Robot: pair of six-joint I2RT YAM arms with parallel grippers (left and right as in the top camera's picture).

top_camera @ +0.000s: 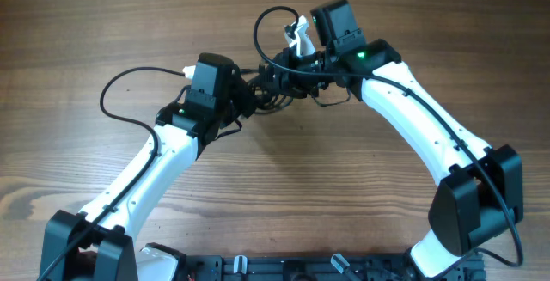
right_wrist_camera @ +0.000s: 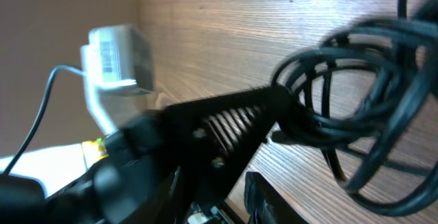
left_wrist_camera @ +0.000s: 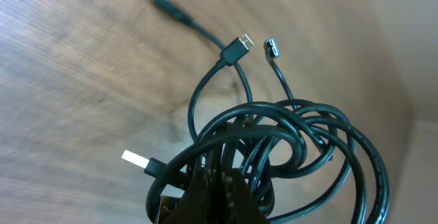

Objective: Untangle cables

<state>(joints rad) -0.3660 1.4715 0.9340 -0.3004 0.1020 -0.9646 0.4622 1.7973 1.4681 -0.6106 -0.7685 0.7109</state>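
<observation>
The cables [top_camera: 277, 90] are bunched in one knotted bundle between the two arms, over the far middle of the surface [top_camera: 77, 23], with bare wood open to the left, the right and the far side. The left pincer [top_camera: 249, 94] is clamped on the bundle's loops, and the plug ends [left_wrist_camera: 239, 48] stick out free beyond it. The right pincer [top_camera: 299, 76] meets the bundle's other side, but I cannot tell whether it is closed.

The left arm [top_camera: 146, 174] and right arm [top_camera: 412, 109] wear white shells with black joints, a thin black wire along each. Just behind the left pincer [top_camera: 255, 94] and right pincer [top_camera: 288, 76] sit boxy black housings, each showing a green light. The right pincer's finger [right_wrist_camera: 226, 125] is black and ribbed, with small screws.
</observation>
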